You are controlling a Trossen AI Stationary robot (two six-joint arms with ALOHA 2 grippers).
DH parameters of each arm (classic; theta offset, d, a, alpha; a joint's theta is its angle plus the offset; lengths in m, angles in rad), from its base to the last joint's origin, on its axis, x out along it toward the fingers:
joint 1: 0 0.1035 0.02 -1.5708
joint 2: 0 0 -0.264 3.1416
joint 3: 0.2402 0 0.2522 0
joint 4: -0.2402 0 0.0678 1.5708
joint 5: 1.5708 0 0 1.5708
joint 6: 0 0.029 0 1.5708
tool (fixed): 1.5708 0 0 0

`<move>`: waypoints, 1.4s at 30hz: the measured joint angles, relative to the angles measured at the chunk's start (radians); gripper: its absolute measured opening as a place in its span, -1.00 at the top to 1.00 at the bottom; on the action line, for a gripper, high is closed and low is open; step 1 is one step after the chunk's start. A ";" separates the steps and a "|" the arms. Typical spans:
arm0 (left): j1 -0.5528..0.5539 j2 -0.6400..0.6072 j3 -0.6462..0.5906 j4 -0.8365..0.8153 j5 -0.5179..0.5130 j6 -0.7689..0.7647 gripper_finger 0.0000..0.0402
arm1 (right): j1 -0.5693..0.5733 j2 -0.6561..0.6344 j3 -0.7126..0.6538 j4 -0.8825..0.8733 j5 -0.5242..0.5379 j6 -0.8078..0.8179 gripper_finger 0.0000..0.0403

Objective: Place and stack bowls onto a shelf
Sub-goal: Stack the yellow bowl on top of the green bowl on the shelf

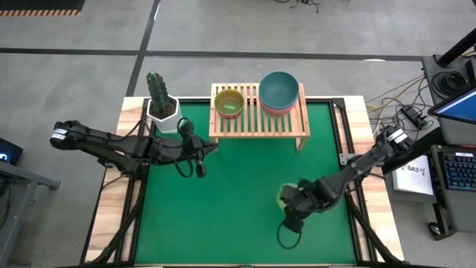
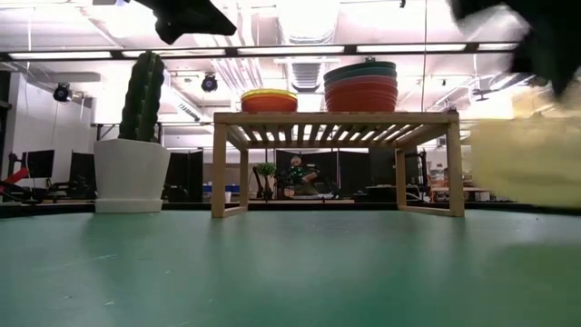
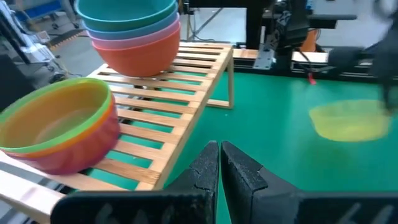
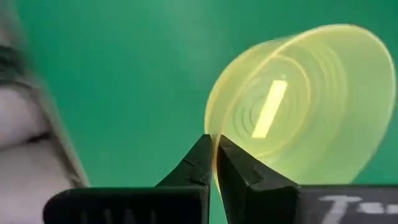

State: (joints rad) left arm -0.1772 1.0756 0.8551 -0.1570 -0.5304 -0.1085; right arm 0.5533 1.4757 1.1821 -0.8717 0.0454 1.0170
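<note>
The light-wood shelf (image 1: 260,119) stands at the table's far edge. On its slats rest a small stack topped by a yellow-green bowl (image 1: 229,103) (image 3: 59,121) and a taller stack topped by a teal bowl (image 1: 279,91) (image 3: 130,25). My right gripper (image 4: 214,149) is at the near right of the table (image 1: 288,201), shut on a translucent yellow bowl (image 4: 305,106) (image 2: 526,154). My left gripper (image 3: 219,163) is shut and empty. It hovers left of centre (image 1: 207,151), just in front of the shelf's left end. My right gripper pinches the yellow bowl's rim (image 4: 212,134), one finger inside the bowl and one outside. The bowl is roughly upright with its opening toward the wrist camera. In the low view it appears clear of the mat.
A white pot with a green cactus (image 1: 160,100) (image 2: 136,136) stands at the far left corner beside the shelf. Green mat (image 1: 238,201) lies open between the two grippers. A person (image 2: 298,174) sits far back in the room.
</note>
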 joint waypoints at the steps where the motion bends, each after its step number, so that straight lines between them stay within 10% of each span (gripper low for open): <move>1: 0.000 0.000 0.000 0.000 -0.008 0.003 1.00 | -0.014 0.000 0.035 0.026 0.029 -0.072 0.96; 20: -0.069 -0.299 -0.134 0.079 -0.012 0.047 1.00 | -0.454 0.152 0.672 0.141 0.169 -1.336 0.96; 33: -0.068 -0.458 -0.228 0.109 -0.010 0.075 1.00 | -0.714 0.513 1.168 -0.253 0.212 -1.526 0.96; 42: -0.068 -0.462 -0.230 0.112 -0.008 0.082 1.00 | -0.748 0.571 1.158 -0.276 0.347 -1.595 0.96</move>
State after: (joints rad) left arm -0.2455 0.6135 0.6254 -0.0445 -0.5381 -0.0265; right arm -0.1944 2.0468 2.3405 -1.1476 0.3927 -0.5781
